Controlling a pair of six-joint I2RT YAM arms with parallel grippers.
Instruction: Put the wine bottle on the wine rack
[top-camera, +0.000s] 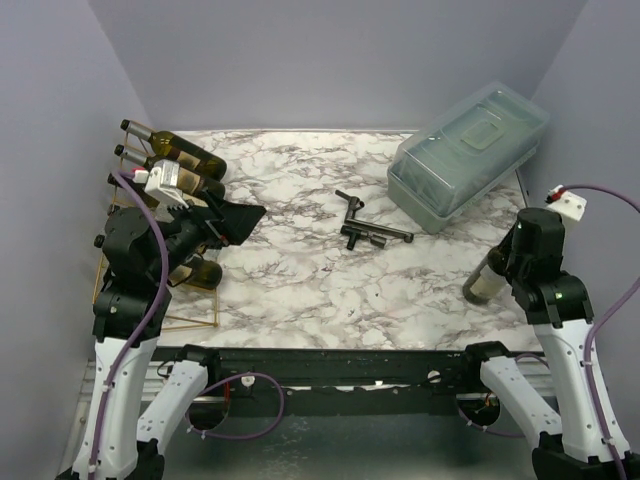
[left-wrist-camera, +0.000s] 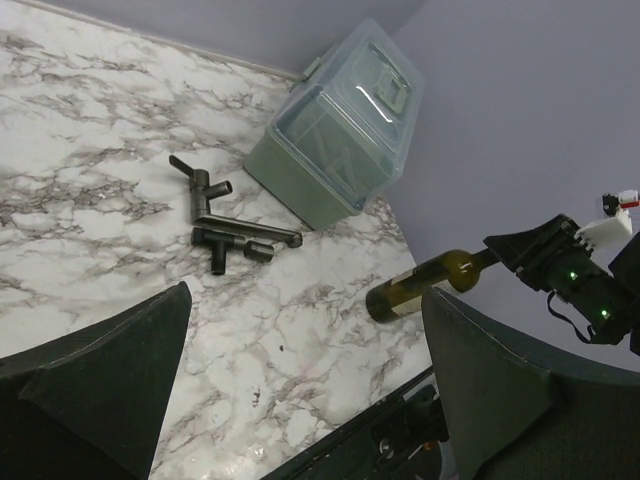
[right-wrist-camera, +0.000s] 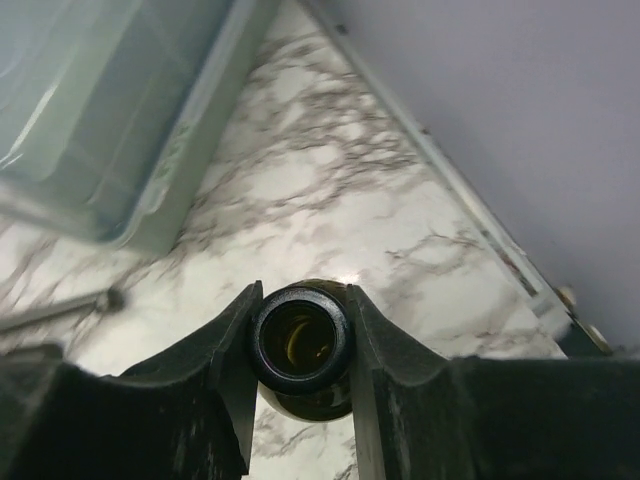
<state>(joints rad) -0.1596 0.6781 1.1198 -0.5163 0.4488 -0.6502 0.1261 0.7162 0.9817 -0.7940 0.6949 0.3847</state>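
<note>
A dark green wine bottle (top-camera: 486, 280) with a pale label leans at the right side of the marble table. My right gripper (top-camera: 517, 252) is shut on its neck. In the right wrist view both fingers (right-wrist-camera: 225, 335) clamp the bottle's mouth (right-wrist-camera: 300, 340). It also shows in the left wrist view (left-wrist-camera: 420, 285), tilted. I cannot tell whether its base touches the table. The gold wire wine rack (top-camera: 152, 321) stands at the far left with several bottles (top-camera: 178, 152) lying on it. My left gripper (top-camera: 222, 225) hovers by the rack, open and empty (left-wrist-camera: 305, 300).
A translucent grey lidded box (top-camera: 465, 150) stands at the back right, just behind the held bottle. Black pipe pieces (top-camera: 365, 228) lie in the middle of the table. Lilac walls close in the left, back and right sides.
</note>
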